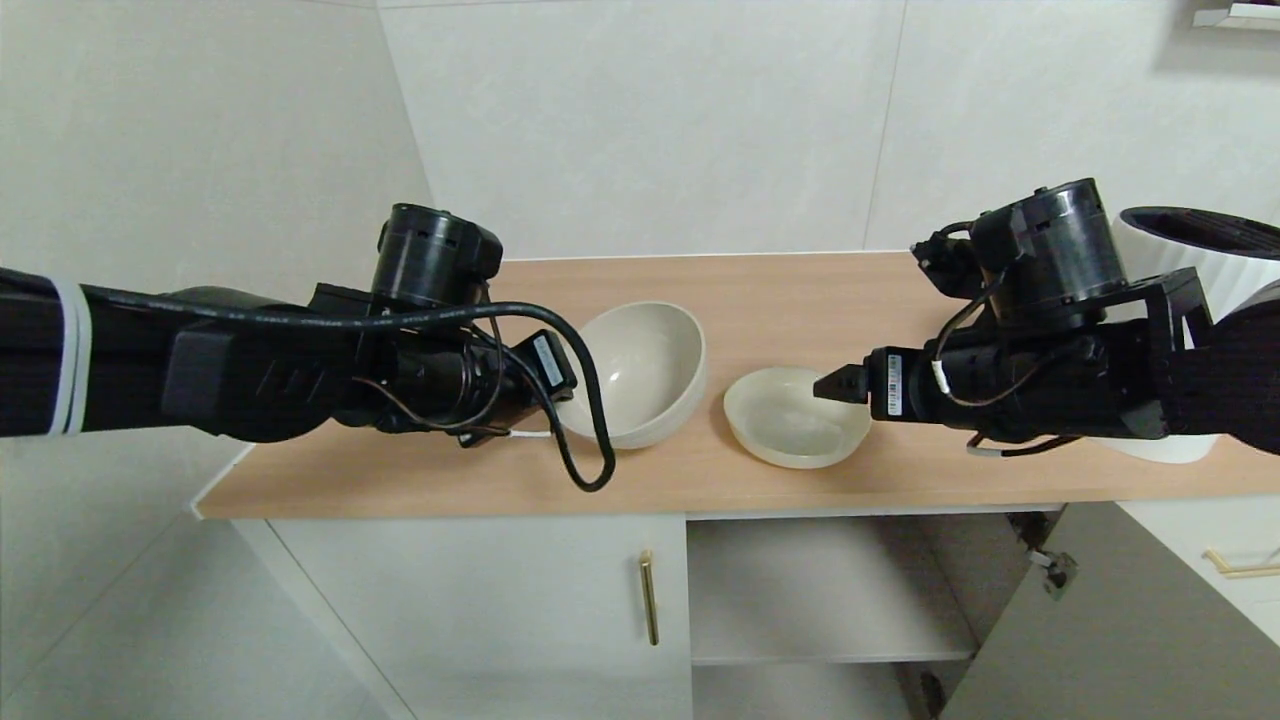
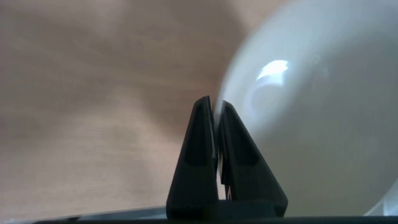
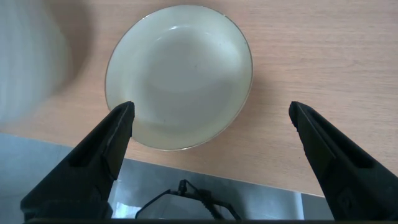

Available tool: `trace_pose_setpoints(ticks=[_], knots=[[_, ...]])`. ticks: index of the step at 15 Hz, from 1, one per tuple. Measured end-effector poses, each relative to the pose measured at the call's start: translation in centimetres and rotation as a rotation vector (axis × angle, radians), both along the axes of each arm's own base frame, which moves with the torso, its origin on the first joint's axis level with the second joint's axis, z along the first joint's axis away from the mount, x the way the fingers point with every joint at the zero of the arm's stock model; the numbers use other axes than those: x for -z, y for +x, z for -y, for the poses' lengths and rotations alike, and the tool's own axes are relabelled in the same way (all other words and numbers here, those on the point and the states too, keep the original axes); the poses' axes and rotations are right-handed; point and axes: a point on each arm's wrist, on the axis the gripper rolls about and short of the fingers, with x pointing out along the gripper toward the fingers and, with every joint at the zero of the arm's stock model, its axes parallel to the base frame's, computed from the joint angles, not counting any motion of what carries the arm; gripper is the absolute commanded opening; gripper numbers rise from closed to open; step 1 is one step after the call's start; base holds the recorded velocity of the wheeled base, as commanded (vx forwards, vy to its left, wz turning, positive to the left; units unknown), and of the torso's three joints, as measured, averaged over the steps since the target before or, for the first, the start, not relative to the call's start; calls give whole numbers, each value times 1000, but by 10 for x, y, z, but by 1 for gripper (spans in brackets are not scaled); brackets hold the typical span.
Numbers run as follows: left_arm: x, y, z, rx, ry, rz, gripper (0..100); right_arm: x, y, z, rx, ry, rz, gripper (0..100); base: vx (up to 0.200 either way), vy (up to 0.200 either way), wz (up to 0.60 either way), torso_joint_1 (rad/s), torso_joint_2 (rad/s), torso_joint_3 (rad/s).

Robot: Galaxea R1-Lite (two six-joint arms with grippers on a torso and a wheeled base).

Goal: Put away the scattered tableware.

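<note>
Head view, wood countertop, tiled wall

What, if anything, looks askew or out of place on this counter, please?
The large off-white glossy bowl is tilted rather than flat on the wooden counter, its rim pinched in the left end effector. The smaller cream bowl sits level. Below, a pale cabinet door hangs open.

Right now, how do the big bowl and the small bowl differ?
The big bowl is deeper and wider than the small bowl. The big bowl is tilted, the small bowl sits flat on the counter. The left claw is shut on the big bowl's rim; the right claw is open by the small bowl. Both are plain off-white.
</note>
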Motion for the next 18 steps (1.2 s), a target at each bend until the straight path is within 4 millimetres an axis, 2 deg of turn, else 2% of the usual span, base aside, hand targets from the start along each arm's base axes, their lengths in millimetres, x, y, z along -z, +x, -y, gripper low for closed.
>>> trace_pose_setpoints(ticks=[6,10,18], knots=[[-2,-1,-1,1,-3,6,0,2,2,0,37,-25,6,100,0,0,0,0,0,0],[-3,-2,-1,1,-3,7,0,17,15,-5,142,-104,16,100,0,0,0,0,0,0],[-4,-2,-1,1,-4,9,0,43,33,-17,159,-135,-4,100,0,0,0,0,0,0]])
